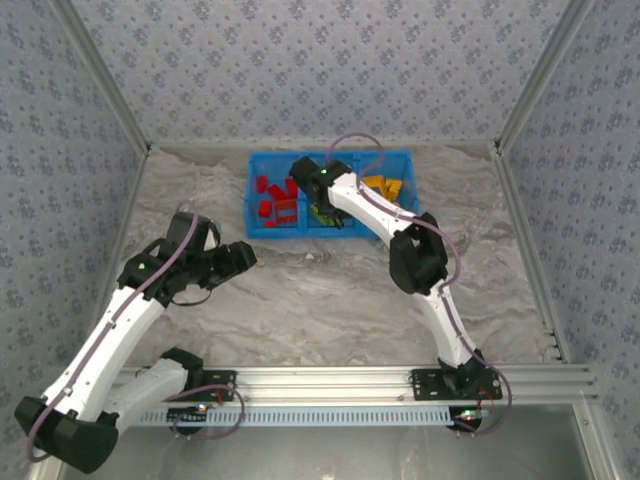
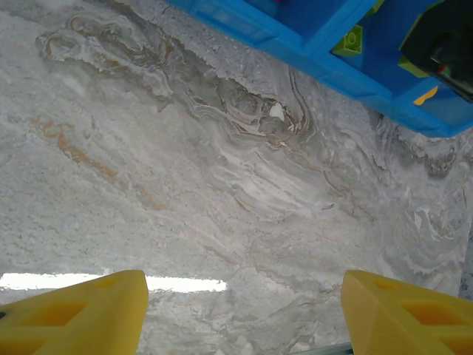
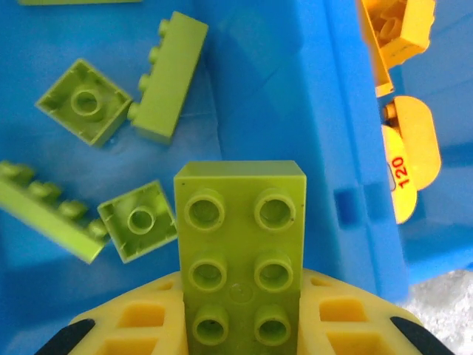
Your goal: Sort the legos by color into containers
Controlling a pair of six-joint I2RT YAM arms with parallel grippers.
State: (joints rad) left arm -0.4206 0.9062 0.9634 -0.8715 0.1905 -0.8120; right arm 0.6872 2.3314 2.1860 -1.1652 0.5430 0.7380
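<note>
**Over the middle compartment: letting the green brick go cleanly**

Above the middle compartment (image 3: 251, 89) of the blue bin (image 1: 255, 190), note the right gripper (image 3: 240, 310) pinching a lime green brick (image 3: 240, 237), studs toward the wrist camera, long axis pointing out past the fingertips. Below it, see several loose green legos (image 3: 83, 101) lying on the blue floor. Past the divider (image 3: 347, 148) to the right, find orange-yellow legos (image 3: 403, 33); from above, in the left compartment, red legos (image 1: 272, 205).

Judging from this, treat the step in hand as the drop. Hold a line well left of the divider, to prevent a tumble into the orange-yellow side. Lower a little before letting go, to avoid a bounce off the bricks beneath. Aim for the bare blue patch ahead of the brick rather than onto the pile. Part the jaws evenly and lift only after a clean fall; watch for sticking to one pad.

Leave the left gripper (image 2: 244, 318) hanging, jaws spread wide and holding nothing, over bare table (image 2: 185, 207) near the bin's front wall, clear of the right arm's way out.
</note>
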